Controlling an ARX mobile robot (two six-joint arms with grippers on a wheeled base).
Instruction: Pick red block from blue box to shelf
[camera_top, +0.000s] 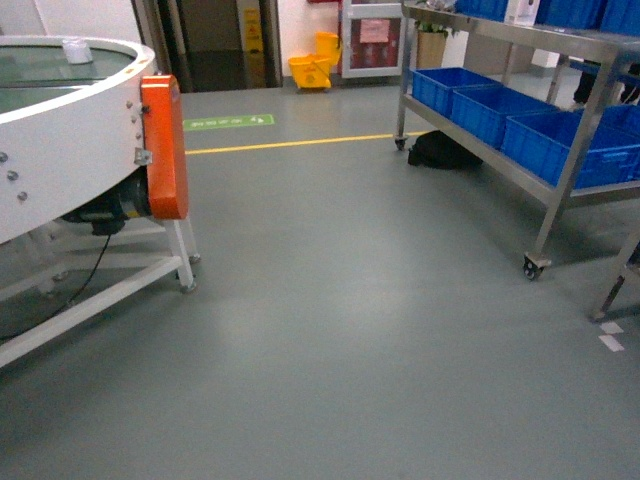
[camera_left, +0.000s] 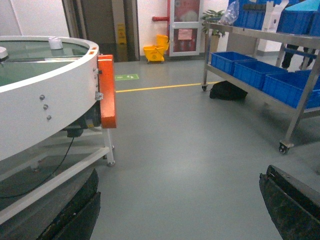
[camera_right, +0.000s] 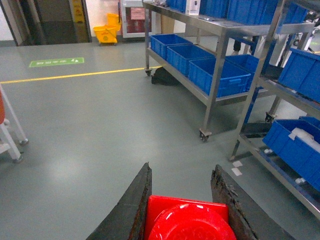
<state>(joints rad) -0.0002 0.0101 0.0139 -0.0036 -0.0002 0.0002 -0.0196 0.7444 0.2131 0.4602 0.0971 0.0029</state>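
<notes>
Red block (camera_right: 187, 220) clamped between dark fingers (camera_right: 129, 210) of right gripper (camera_right: 184, 212), round stud facing the wrist camera, held clear above grey floor (camera_right: 100, 145). Left gripper (camera_left: 177, 210) spread wide apart, nothing between its pads, only bare floor beneath. Ahead and to the right of the right gripper, shelf (camera_right: 215, 75) on castors, dark blue crates (camera_right: 217, 75) lined along its lower tier, more on top. Second rack with crates nearer on the far right. Left of the left gripper, white round machine (camera_left: 45, 100) with orange guard (camera_left: 107, 90). Beyond, yellow floor line (camera_top: 290, 145), black bag (camera_top: 440, 150) under the shelf, yellow mop bucket (camera_top: 312, 68) by the far wall.
</notes>
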